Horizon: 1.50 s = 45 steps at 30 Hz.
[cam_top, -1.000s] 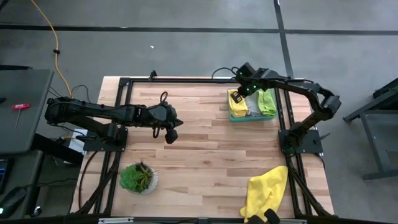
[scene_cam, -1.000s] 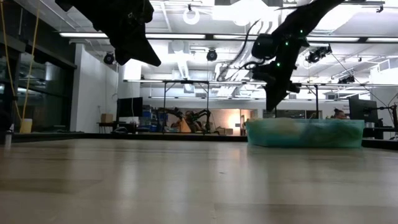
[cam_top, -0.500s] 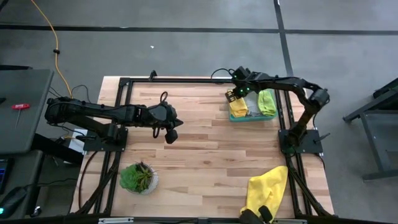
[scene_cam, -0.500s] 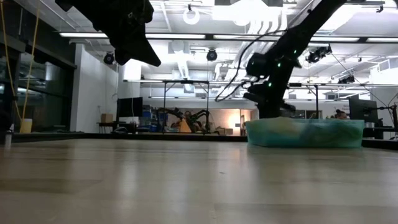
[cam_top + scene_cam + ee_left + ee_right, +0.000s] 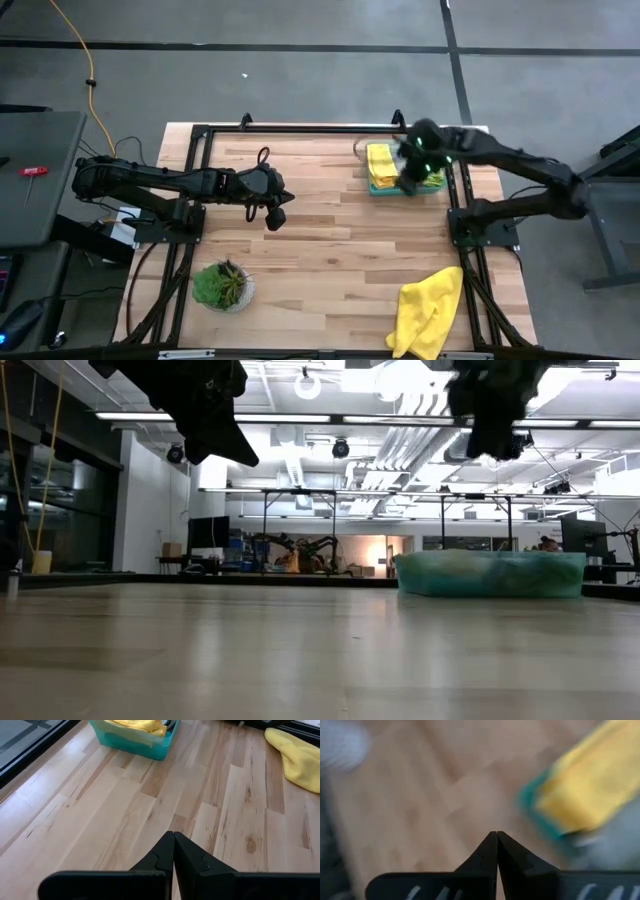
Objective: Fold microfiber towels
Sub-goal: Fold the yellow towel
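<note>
My right arm has swung since a second ago: then its gripper hung over the tray's far-left corner, now the right gripper (image 5: 411, 183) sits over the middle of the tray (image 5: 378, 189), and the arm's elbow has dropped out toward the table's right edge. My left arm has not budged.

Counting towels: I see one loose yellow towel (image 5: 428, 309) crumpled at the near right corner of the table (image 5: 320, 240), partly over the edge. In the tray I can pick out one folded yellow towel (image 5: 380, 163) on its left side; the rest of the contents sit under my arm and I can't count them. From table height the tray (image 5: 490, 574) reads as a translucent teal tub with pale and green cloth showing through its wall, colours too smeared to separate.

One plant (image 5: 222, 285) stands at the near left, well apart from everything.

Left gripper (image 5: 275, 217) hangs above the table's left-centre, arm stretched in from the left edge, pointing toward the tray. In its wrist view the fingers (image 5: 162, 855) meet tip to tip, nothing between them, bare wood below.

Right gripper (image 5: 497, 836) is pinched fully closed too, holding nothing; its wrist view is blurred, showing wood, a teal rim and yellow cloth (image 5: 590, 785) beyond the tips. From table height it hangs high above the tub, clear of it.
</note>
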Available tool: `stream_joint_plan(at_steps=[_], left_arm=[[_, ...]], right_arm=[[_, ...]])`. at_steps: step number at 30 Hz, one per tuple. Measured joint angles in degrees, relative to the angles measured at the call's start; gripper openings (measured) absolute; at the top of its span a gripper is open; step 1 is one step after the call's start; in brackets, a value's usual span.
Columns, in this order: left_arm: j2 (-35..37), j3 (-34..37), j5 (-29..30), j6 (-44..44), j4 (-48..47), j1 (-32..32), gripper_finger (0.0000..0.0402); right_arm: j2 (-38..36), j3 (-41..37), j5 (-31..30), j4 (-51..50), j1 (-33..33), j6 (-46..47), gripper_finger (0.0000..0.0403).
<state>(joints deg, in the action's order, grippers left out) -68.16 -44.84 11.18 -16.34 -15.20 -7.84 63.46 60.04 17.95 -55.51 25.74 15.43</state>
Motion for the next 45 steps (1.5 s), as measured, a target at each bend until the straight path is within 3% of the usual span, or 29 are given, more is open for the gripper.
stream_joint_plan(at_steps=[5, 13, 18, 22, 28, 34, 39, 45], left_arm=[[0.0, 0.0, 0.0, 0.0, 0.0, 0.0, 0.0], [0.0, 0.0, -0.02, 0.0, 0.0, 0.0, 0.0], [0.0, 0.0, -0.02, 0.0, 0.01, 0.0, 0.0], [0.0, 0.0, -0.02, 0.01, 0.02, 0.0, 0.0], [0.0, 0.0, -0.04, 0.94, 0.05, 0.0, 0.0], [0.0, 0.0, -0.06, 0.91, 0.09, -0.01, 0.0], [0.0, 0.0, -0.54, 0.32, 0.08, 0.0, 0.0], [0.0, 0.0, -3.42, -0.06, 0.07, 0.0, 0.0]], right_arm=[[-4.81, -6.1, 2.12, 1.46, -19.43, 17.64, 0.0], [-3.85, -20.4, 5.13, 11.58, -50.48, 45.73, 0.0], [-1.64, -23.67, 4.97, 18.29, -64.49, 63.68, 0.0], [3.13, -24.52, 4.53, 20.69, -70.33, 71.24, 0.0], [12.17, -24.6, 1.67, 22.16, -70.62, 73.26, 0.0], [18.86, -24.6, -5.31, 29.22, -64.97, 70.49, 0.0], [22.46, -24.34, -9.43, 37.21, -54.58, 63.4, 0.0], [25.72, -24.6, -21.99, 51.44, -38.69, 57.67, 0.0]])
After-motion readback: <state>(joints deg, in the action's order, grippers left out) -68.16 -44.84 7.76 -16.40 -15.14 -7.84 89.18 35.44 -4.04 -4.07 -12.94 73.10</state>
